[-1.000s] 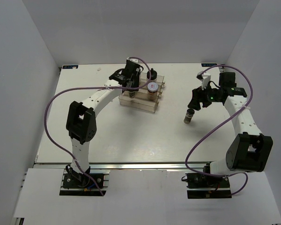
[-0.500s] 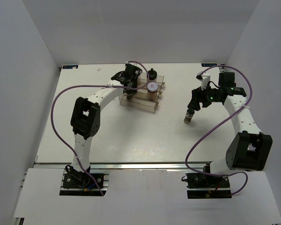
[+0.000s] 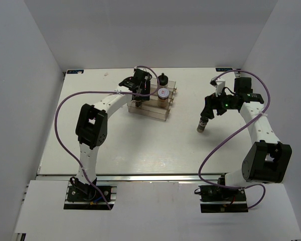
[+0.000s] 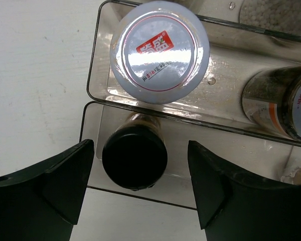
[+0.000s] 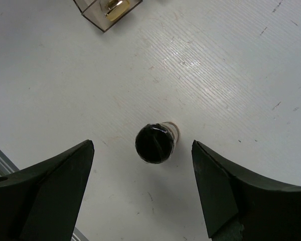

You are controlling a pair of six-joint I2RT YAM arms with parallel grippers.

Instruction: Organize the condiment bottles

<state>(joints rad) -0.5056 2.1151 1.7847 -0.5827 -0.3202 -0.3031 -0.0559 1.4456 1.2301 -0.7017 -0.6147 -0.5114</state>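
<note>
Left gripper (image 4: 140,168) was open, fingers on either side of a black-capped bottle (image 4: 134,156) standing in the rack's (image 4: 93,75) front compartment, not touching it. Right gripper (image 5: 143,150) was wide open above a second bottle (image 5: 156,142) standing on the table (image 5: 241,60), no contact.

One clear stepped plastic rack (image 3: 151,112). Four containers counted in it: one slim shaker with a round black cap (image 4: 134,156), one squat jar with a white red-labelled lid (image 4: 159,50), one dark glass jar with a printed label (image 4: 280,103), white lid partly in frame, and one bottle with a knobbed black cap (image 3: 163,78). One more small black-capped bottle (image 5: 155,143) out on the one white table (image 3: 115,145). Five bottles altogether. Two white-and-black robot arms: left arm (image 3: 108,103), right arm (image 3: 263,130). Two purple cables (image 3: 226,141). Two black grippers: left gripper (image 4: 139,165), right gripper (image 5: 143,150), two fingers each.
</note>
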